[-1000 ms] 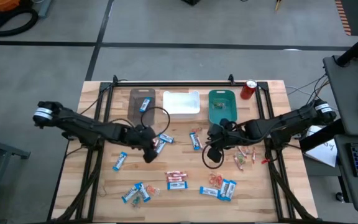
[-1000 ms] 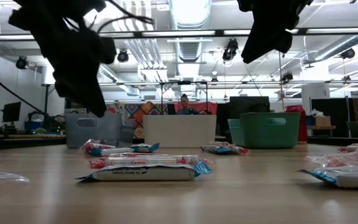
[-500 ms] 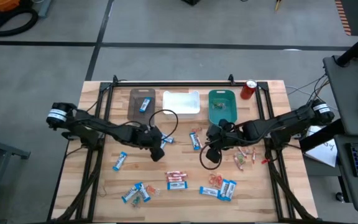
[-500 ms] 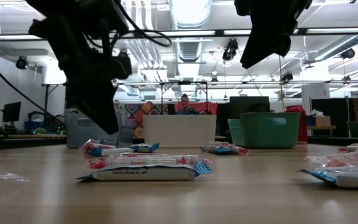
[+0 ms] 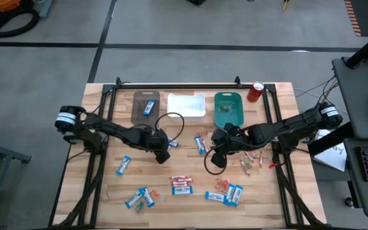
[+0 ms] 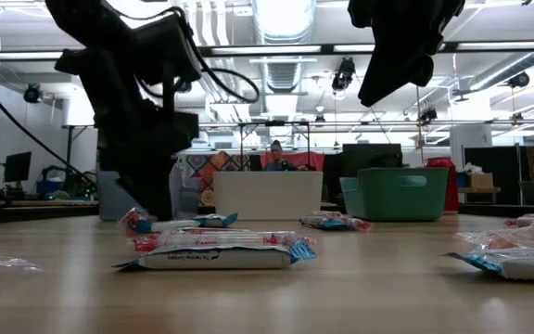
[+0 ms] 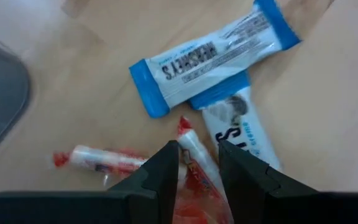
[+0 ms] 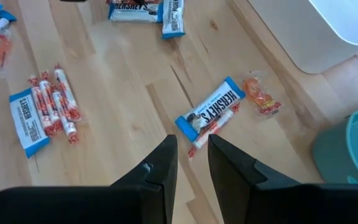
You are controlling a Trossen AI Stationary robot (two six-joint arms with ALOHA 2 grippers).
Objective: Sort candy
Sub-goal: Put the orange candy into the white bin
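Note:
Candy lies scattered on the wooden table: blue-and-white bars, red-and-white rolls and small orange pieces. My left gripper is low over a small group just left of the table's middle, open by a narrow gap. Its fingers stand on either side of a red-and-white roll, beside two blue bars. My right gripper hangs high over the middle right, narrowly open and empty, above a blue bar that lies on the table. My left gripper comes slanting down from the table's left over the red-and-white roll's end, one finger on each side of it. The roll lies flat on the table. Whether the fingers touch it, I cannot tell.
At the far edge stand a grey bin holding a blue bar, a white bin and a teal bin, with a red can at their right. More candy lies toward the near edge and under the right arm.
My left gripper has come down toward the table and gone a little toward its right edge, onto the group of candy there, tipping more steeply downward. Its finger gap looks the same. No candy has moved.

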